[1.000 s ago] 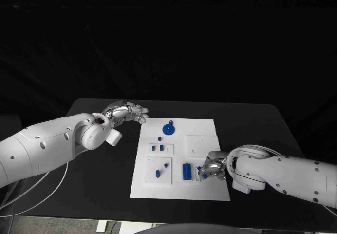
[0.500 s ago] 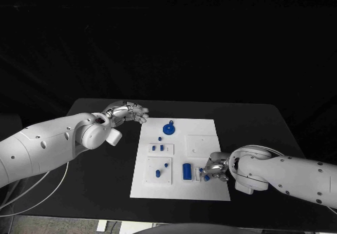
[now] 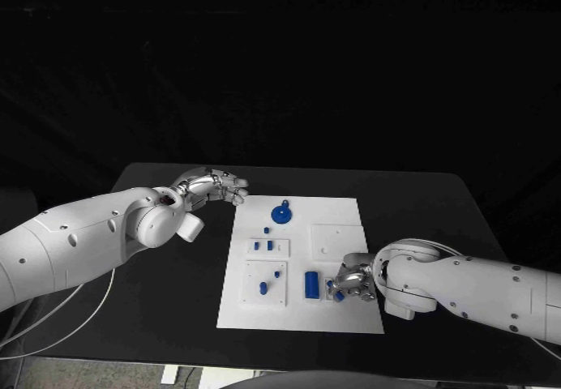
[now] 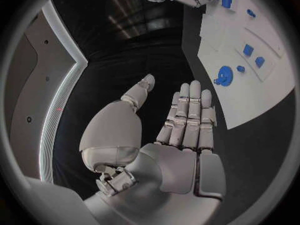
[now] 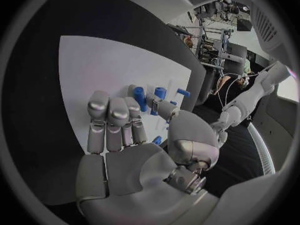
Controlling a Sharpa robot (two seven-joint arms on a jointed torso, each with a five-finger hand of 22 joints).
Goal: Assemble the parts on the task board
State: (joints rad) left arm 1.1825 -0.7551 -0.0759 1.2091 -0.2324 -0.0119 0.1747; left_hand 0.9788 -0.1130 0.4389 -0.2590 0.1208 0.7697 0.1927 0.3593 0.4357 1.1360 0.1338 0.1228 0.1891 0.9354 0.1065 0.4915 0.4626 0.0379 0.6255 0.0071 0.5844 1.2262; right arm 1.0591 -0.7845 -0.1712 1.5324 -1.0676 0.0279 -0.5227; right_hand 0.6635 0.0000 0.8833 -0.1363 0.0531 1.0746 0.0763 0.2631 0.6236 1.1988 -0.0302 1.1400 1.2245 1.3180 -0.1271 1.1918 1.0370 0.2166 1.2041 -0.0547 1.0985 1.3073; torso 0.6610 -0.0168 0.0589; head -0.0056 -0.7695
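right hand [image 3: 354, 281] edged further over task board [image 3: 339, 322], fingers curled around small blue peg [image 5: 139, 99], left hand [image 3: 214, 186] flat, holding nothing

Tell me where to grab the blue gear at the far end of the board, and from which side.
Judging by its pose, grip the gear by its round rim, coming straight down from above: it lies flat on the board, so its sides are barely exposed. The small stub at its far edge may also offer a pinch point. The left hand, open beside the board's far corner, is nearer.
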